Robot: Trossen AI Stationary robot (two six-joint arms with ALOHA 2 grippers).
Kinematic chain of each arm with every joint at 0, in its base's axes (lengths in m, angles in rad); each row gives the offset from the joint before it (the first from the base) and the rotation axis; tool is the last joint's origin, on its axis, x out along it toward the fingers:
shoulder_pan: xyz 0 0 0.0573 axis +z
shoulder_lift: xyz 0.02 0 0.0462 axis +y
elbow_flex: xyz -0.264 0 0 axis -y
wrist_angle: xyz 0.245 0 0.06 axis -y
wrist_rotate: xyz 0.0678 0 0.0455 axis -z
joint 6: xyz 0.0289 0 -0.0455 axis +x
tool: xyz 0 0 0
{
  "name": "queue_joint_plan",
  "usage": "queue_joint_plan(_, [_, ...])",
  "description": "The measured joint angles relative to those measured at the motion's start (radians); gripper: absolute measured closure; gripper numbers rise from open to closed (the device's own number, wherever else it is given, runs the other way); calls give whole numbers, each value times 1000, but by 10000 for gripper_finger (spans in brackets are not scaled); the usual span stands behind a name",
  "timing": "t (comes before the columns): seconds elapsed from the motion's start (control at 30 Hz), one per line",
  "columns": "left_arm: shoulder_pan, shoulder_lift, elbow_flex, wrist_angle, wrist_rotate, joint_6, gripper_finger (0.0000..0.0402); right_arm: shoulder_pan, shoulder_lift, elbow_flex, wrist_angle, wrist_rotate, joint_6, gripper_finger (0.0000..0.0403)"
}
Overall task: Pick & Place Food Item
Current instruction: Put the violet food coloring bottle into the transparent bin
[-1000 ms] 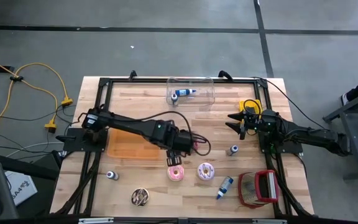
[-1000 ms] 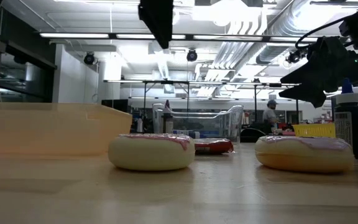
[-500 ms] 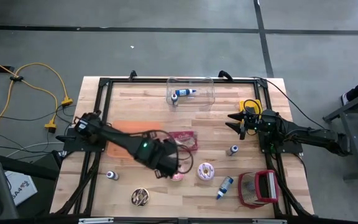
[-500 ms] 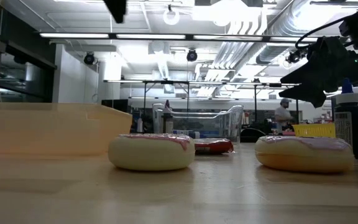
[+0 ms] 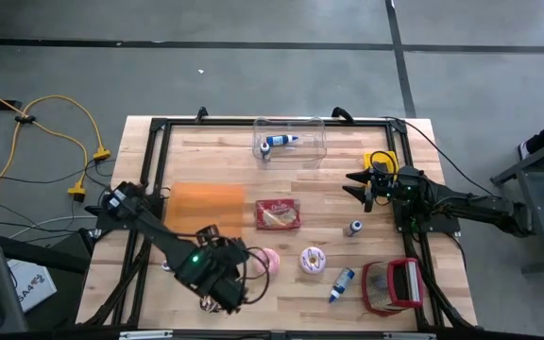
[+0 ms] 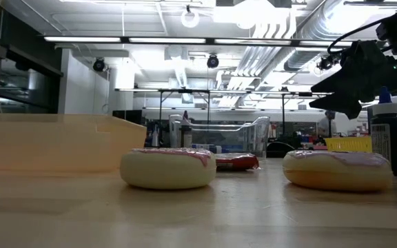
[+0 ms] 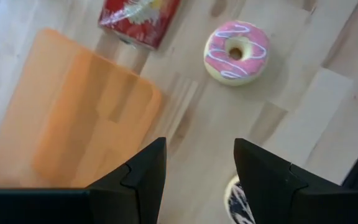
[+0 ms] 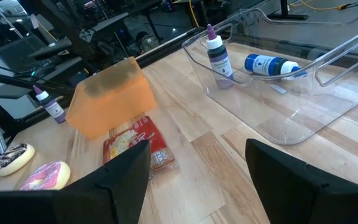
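The left gripper point(image 7: 197, 180) hangs over the near left part of the table point(image 5: 206, 142), its fingers point(image 7: 138, 177) about half open with nothing between them; bare wood shows in the gap. Seen from above, this arm reaches from the left edge toward the near edge, and its gripper point(image 5: 223, 288) sits close to that near edge, covering the spot just left of the nearer pink donut point(image 5: 268, 258). In its wrist view a pink donut point(image 7: 236, 51) lies ahead of the fingers, a chocolate donut point(image 7: 237, 202) peeks beside one finger, and the orange tray point(image 7: 67, 118) and red snack packet point(image 7: 140, 18) lie farther on.

The right gripper point(image 5: 365, 186) waits above the right side of the table, fingers point(image 8: 114, 180) wide and empty, pointing left toward the middle.

Two pink donuts rest flat on the wood near the front centre, apart from each other; the second point(image 5: 313, 260) is to the right. The red snack packet point(image 5: 278, 214) lies just right of the orange tray point(image 5: 206, 208), with open wood between it and the donuts. A clear bin point(image 5: 291, 142) holding two bottles sits at the far edge. A blue bottle point(image 5: 341, 283) and a red basket point(image 5: 395, 285) crowd the near right corner; a small bottle point(image 5: 354, 228) stands near the right arm.
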Motion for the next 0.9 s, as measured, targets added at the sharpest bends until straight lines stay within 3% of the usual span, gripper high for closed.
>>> queue_joint_plan(0.57, [-139,-160,-339,14,19,-303,222,0,0,0,0,0,0,152])
queue_joint_plan(0.9, [-206,-376,-655,181,39,-449,222,0,0,0,0,0,0,152])
